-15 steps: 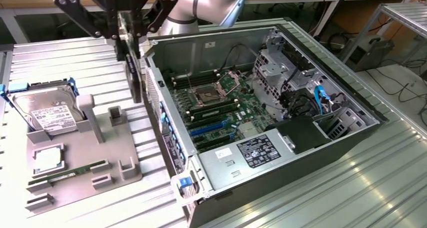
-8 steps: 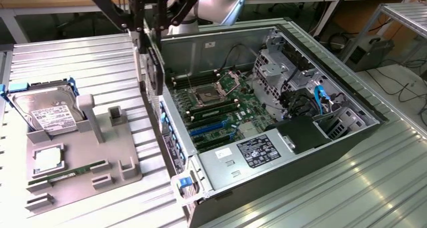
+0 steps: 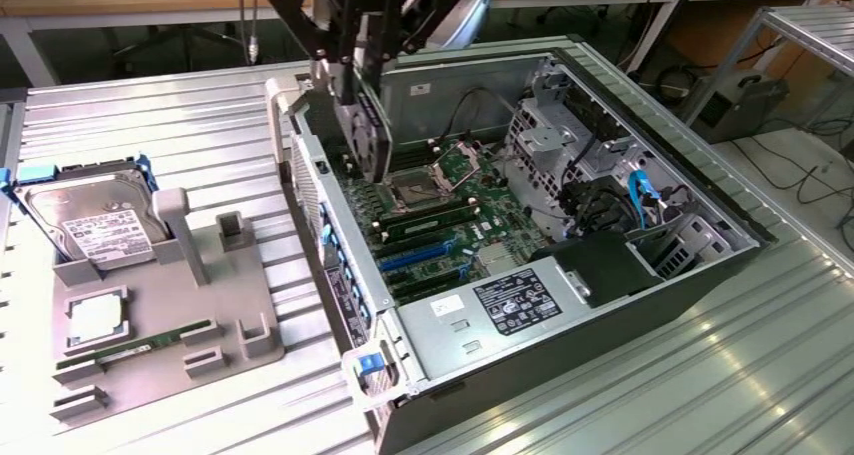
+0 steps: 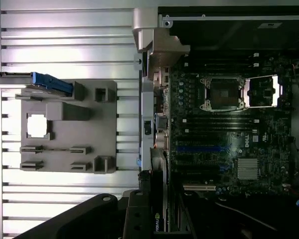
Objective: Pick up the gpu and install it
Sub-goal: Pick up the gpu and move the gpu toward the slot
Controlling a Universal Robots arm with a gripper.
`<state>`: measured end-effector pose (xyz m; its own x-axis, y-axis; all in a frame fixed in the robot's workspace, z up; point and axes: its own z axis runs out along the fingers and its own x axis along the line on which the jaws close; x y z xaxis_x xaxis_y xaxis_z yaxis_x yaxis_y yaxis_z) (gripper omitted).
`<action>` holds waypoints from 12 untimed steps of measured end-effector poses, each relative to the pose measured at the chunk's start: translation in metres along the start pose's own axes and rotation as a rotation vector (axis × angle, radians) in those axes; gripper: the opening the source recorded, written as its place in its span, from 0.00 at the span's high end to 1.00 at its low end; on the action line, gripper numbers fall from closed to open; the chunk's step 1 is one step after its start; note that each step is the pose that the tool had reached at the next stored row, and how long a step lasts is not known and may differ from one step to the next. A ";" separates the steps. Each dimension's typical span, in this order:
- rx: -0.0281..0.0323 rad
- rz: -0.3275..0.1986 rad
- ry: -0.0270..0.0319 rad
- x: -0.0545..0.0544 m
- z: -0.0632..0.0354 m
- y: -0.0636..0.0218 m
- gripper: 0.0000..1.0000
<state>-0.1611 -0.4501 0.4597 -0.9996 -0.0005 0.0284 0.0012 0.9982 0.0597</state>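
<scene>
The gpu (image 3: 370, 140) hangs on edge from my gripper (image 3: 350, 87), which is shut on its upper edge. It hovers over the open computer case (image 3: 694, 190), close to the case's rear wall and above the motherboard (image 3: 461, 210). The blue expansion slots (image 3: 416, 256) lie lower on the board, toward the exterior view's bottom, apart from the card. In the wrist view the gpu (image 4: 161, 219) appears edge-on with a small green logo, held between the black fingers (image 4: 135, 214), and the blue slots (image 4: 199, 148) sit beside it on the board.
A grey fixture tray (image 3: 254, 305) on the ribbed metal table holds a hard drive (image 3: 87, 220), a square processor (image 3: 98, 318) and a memory stick (image 3: 134, 345). Inside the case are a power supply (image 3: 514, 300), the processor socket (image 3: 420, 187) and drive cages (image 3: 554, 125).
</scene>
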 end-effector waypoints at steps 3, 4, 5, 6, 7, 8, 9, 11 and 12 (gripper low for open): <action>0.0001 0.000 0.0010 -0.019 0.0053 -0.0003 0.74; 0.0001 0.000 0.0013 -0.026 0.0074 -0.0005 0.74; 0.0002 0.000 0.0017 -0.034 0.0099 -0.0006 0.74; 0.0002 0.000 0.0019 -0.038 0.0112 -0.0007 0.74; 0.0001 0.000 0.0020 -0.042 0.0127 -0.0008 0.74; 0.0002 0.000 0.0024 -0.050 0.0152 -0.0010 0.74; 0.0003 0.000 0.0026 -0.056 0.0173 -0.0011 0.74; 0.0006 0.000 0.0027 -0.065 0.0207 -0.0012 0.74; 0.0010 0.000 0.0028 -0.070 0.0225 -0.0013 0.74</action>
<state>-0.0923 -0.4500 0.4352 -0.9995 -0.0005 0.0311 0.0013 0.9983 0.0587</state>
